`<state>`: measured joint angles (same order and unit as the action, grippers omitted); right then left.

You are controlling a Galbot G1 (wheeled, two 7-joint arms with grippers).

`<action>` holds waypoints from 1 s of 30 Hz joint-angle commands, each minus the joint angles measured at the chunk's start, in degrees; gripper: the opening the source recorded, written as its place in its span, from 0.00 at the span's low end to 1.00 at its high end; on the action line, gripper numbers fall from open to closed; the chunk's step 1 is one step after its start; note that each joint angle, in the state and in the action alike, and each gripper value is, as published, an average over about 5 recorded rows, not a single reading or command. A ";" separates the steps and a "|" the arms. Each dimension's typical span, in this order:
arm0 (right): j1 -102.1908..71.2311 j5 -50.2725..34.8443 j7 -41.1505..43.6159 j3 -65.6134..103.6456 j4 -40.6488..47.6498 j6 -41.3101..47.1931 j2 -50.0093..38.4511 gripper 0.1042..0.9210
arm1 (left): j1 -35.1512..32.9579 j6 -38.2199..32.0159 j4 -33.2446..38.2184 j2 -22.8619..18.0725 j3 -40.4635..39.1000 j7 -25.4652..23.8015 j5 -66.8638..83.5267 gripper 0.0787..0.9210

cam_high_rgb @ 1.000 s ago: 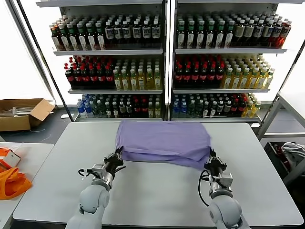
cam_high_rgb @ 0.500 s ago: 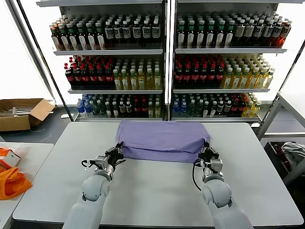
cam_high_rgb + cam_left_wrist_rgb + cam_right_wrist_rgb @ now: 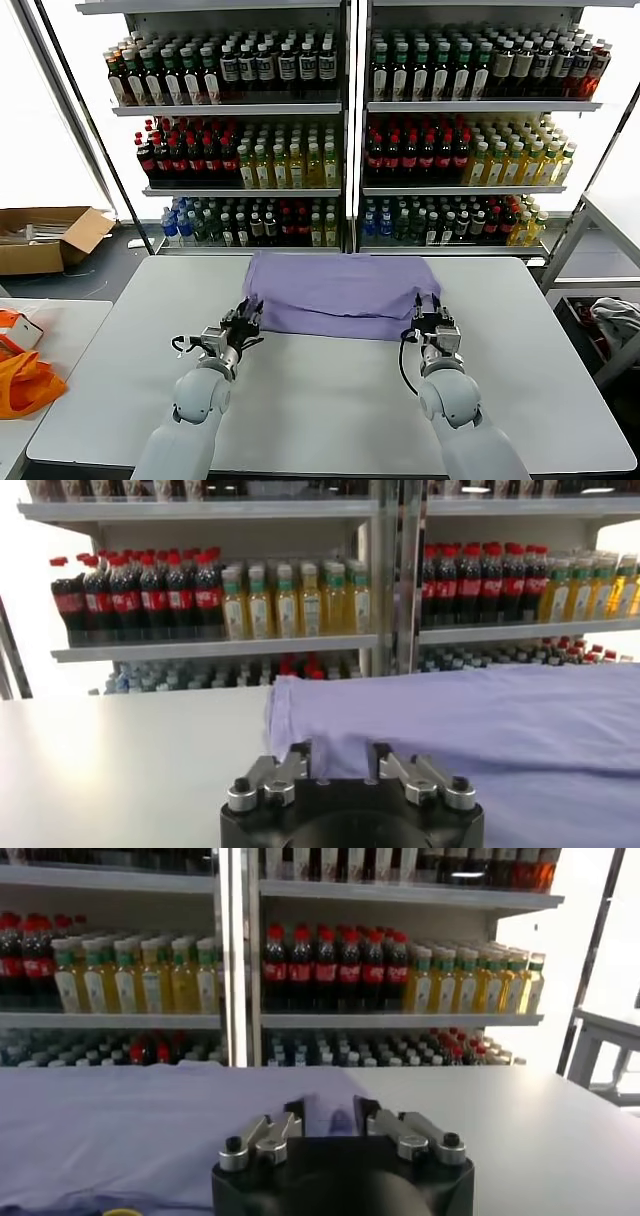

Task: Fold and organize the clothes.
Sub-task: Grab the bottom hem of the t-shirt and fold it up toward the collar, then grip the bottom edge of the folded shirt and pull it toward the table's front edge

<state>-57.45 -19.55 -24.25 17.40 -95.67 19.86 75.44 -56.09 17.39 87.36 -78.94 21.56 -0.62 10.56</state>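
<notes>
While both arms let go of the near hem, check the L gripper first: its fingers are opening at the near-left corner of the lavender T-shirt, as the left wrist view shows the pads spread apart. The R gripper is likewise opening at the near-right corner, w/ a gap visible between its fingers. Versus 1 s ago, both grippers have moved fwd, away from the robot, and the shirt's near edge has gone w/ them, so the visible cloth is now shorter front-to-back; judge this as a fold in progress, hem being laid over the body of the shirt, now being released. The shirt lies at the far-centre of the grey table, its far edge near the table's back rim, w/ the drinks shelves behind. Hidden or unclear: you can't see the underside layer, any printed graphic or neck label, or whether more than one garment is in the pile; sleeves can't be made out. Finger contact depth on the cloth is hard to tell from the head view.
</notes>
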 commanded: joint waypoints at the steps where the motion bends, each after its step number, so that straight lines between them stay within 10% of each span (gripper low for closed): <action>1: -3.52 -2.90 -3.70 0.67 -5.41 3.04 -0.39 0.67 | -4.68 4.20 6.62 -0.41 -0.23 1.89 -2.82 0.54; 12: -10.27 -3.83 -3.60 4.16 -11.50 6.35 -3.87 0.88 | -4.94 5.79 7.37 0.64 -0.09 2.35 -3.20 0.87; 30: -7.17 -5.15 -3.39 1.59 -5.36 7.43 -4.22 0.88 | -1.70 7.14 1.97 1.61 0.16 3.29 -0.85 0.88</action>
<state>-64.92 -24.29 -27.39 19.53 -102.65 26.69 71.61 -58.32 23.98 91.04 -77.41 21.75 2.38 9.16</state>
